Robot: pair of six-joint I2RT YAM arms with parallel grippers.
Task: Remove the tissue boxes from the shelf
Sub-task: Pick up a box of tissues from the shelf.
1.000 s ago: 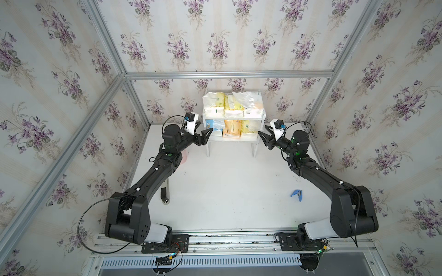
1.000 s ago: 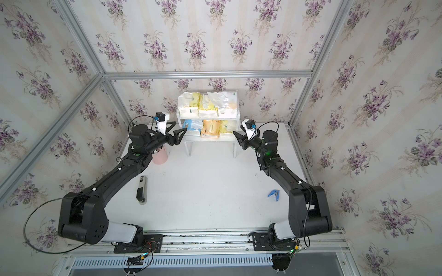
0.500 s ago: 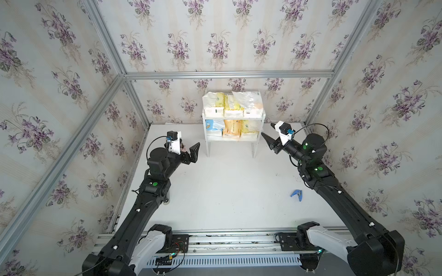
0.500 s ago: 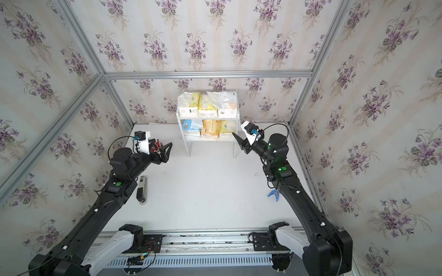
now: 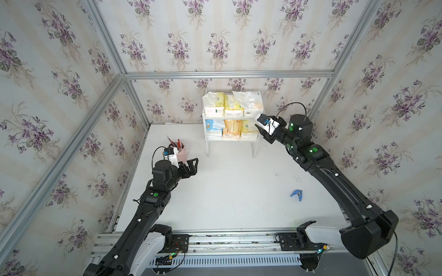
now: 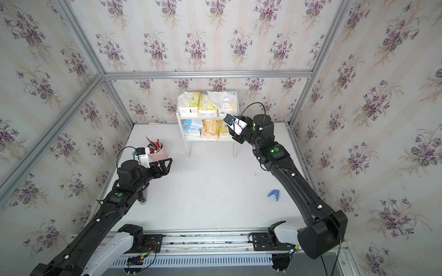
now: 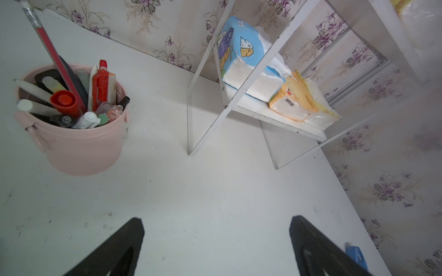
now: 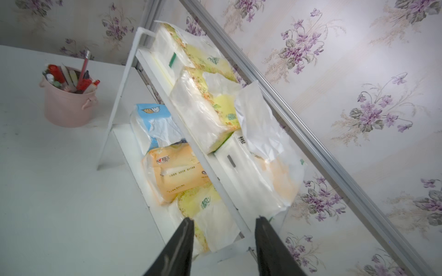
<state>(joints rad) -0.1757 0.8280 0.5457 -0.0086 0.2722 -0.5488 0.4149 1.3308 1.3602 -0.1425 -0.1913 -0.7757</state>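
Observation:
The white shelf (image 5: 255,145) stands against the back wall with tissue boxes on both tiers. On top lie two pale yellow packs (image 5: 212,102) (image 5: 233,106) and a mostly white one (image 5: 251,101). Below sit a blue-and-white pack (image 5: 214,126), an orange one (image 5: 232,127) and a pale yellow one (image 8: 210,215). My right gripper (image 8: 223,218) is part shut at the shelf's right end, fingertips just short of the lower pale yellow pack and the shelf's front post. My left gripper (image 7: 216,219) hangs wide open and empty over bare table, well left of and in front of the shelf (image 7: 275,114).
A pink pen cup (image 5: 183,154) full of pens stands left of the shelf, just behind my left gripper (image 5: 192,165). A blue clip (image 5: 296,194) lies on the table at the right. A dark object (image 6: 142,200) shows partly under my left arm. Wallpapered walls enclose the table.
My left gripper has drawn back from the shelf's left end towards the front, past the pen cup. My right gripper stayed at the shelf's right end and edged closer to it.

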